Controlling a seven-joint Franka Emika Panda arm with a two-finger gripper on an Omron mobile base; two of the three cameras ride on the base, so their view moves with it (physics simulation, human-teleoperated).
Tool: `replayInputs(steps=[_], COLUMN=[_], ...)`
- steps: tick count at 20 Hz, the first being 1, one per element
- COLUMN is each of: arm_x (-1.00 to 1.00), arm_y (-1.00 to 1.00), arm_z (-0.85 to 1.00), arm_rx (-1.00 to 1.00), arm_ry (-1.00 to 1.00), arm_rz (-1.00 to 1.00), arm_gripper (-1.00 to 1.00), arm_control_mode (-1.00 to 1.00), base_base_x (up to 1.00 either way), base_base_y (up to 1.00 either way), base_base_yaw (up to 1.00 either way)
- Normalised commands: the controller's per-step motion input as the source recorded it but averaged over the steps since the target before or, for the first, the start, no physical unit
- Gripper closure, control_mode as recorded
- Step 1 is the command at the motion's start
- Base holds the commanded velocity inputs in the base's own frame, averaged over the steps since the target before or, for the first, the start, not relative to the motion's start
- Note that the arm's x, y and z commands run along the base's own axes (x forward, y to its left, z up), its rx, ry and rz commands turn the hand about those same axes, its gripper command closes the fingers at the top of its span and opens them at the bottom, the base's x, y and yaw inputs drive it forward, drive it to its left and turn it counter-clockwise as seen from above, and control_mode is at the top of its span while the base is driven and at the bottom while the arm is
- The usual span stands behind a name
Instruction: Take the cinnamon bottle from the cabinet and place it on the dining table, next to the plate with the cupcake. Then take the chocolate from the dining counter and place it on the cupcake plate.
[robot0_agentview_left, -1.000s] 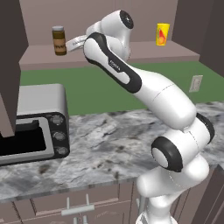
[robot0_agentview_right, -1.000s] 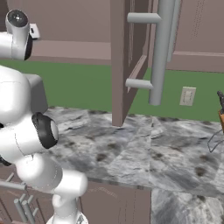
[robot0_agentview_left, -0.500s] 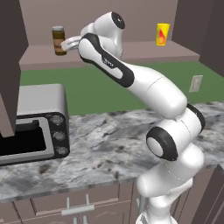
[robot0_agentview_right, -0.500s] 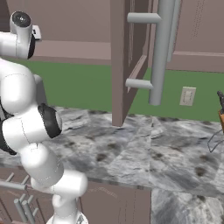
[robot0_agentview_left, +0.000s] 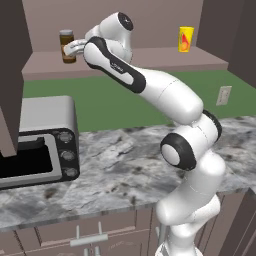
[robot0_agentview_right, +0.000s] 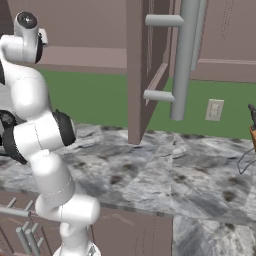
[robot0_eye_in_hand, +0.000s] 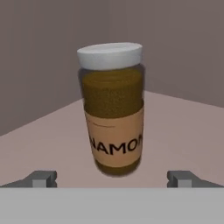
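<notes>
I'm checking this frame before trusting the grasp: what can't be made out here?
- cinnamon bottle: the label's word is cut off by the jar's curve in the hand view; in the left base view the tool covers part of it.
- yellow container: its red mark is too small to read.
- object at the right edge of the right base view: cut off by the frame.

Yellow container (robot0_agentview_left: 185, 39) upright on shelf; toaster oven (robot0_agentview_left: 37, 140) on marble counter (robot0_agentview_left: 120, 170); wall outlet (robot0_agentview_right: 215, 110)
</notes>
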Motion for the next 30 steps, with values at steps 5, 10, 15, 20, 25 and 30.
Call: replayInputs(steps=[5, 10, 15, 20, 25, 30], arm_x=[0.19, 0.14, 0.11, 0.01, 0.04, 0.06], arm_y=[0.22, 0.07, 0.06, 0.06, 0.02, -0.01], arm_z=[0.0, 0.0, -0.03, -0.1, -0.11, -0.15], arm_rx=[0.0, 0.0, 0.0, 0.0, 0.0, 0.0], arm_ry=[0.0, 0.0, 0.01, 0.0, 0.0, 0.0], arm_rz=[0.01, 0.01, 0.01, 0.01, 0.02, 0.03], arm_gripper=[-1.0, -1.0, -1.0, -1.0, -1.0, -1.0], arm_control_mode=[-1.0, -1.0, -1.0, -1.0, -1.0, -1.0], base_base_x=[0.0, 0.0, 0.0, 0.0, 0.0, 0.0], base_base_y=[0.0, 0.0, 0.0, 0.0, 0.0, 0.0], base_base_yaw=[0.0, 0.0, 0.0, 0.0, 0.0, 0.0])
